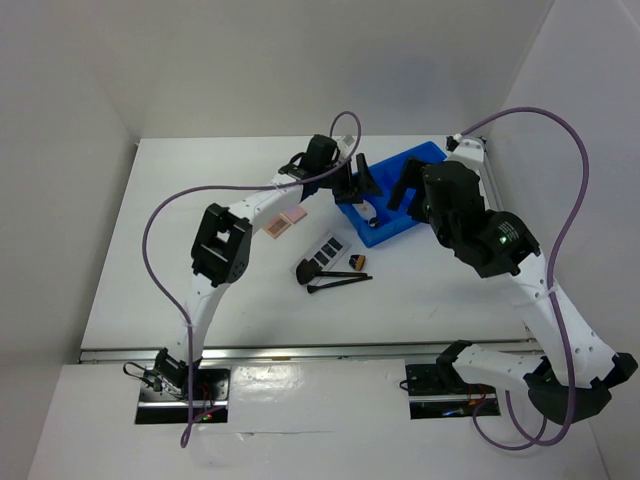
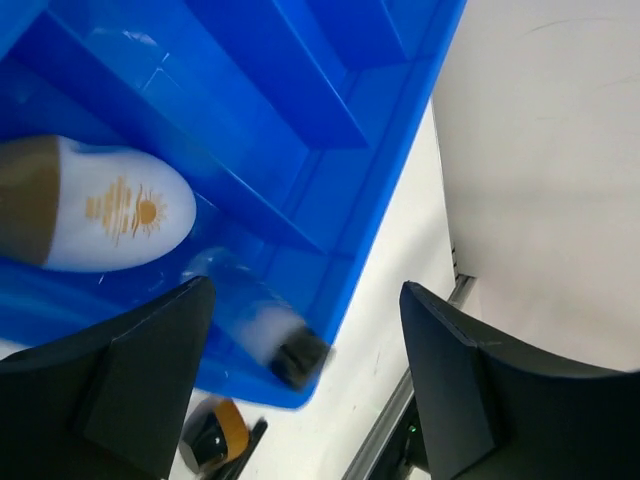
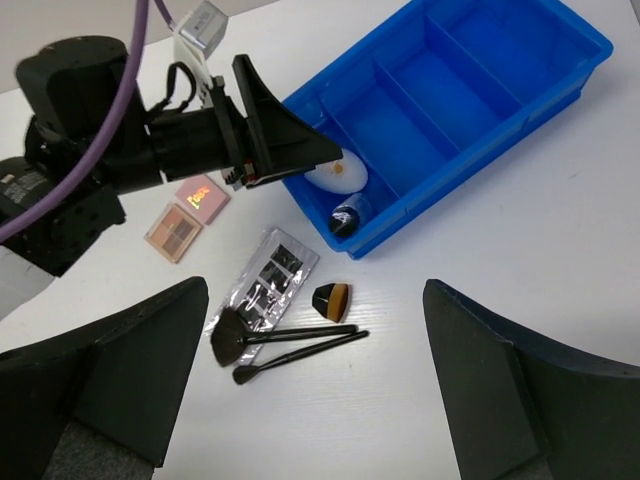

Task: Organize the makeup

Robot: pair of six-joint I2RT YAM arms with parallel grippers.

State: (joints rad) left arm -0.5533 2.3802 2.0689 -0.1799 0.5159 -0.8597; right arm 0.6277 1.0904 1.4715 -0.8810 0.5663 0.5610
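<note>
My left gripper [image 1: 362, 184] [image 2: 305, 385] is open and empty over the near-left end of the blue divided bin [image 2: 330, 90]; it also shows in the right wrist view [image 3: 300, 148]. In that end compartment lie a white tube with a sun print [image 2: 120, 215] [image 3: 336, 174] and a clear vial with a black cap [image 2: 268, 335] [image 3: 347, 217], blurred. My right gripper [image 1: 405, 186] [image 3: 315, 390] is open and empty, high above the table. On the table lie a pink compact [image 3: 203, 197], a tan compact [image 3: 173, 232], a grey strip palette [image 3: 265, 280], two long black brushes [image 3: 290, 342] and a short black-and-tan brush [image 3: 331, 298].
The blue bin [image 1: 410, 165] stands at the back right, its other compartments [image 3: 450, 90] holding nothing I can see. White walls close the table at the back and the sides. A metal rail [image 1: 300, 352] runs along the near edge.
</note>
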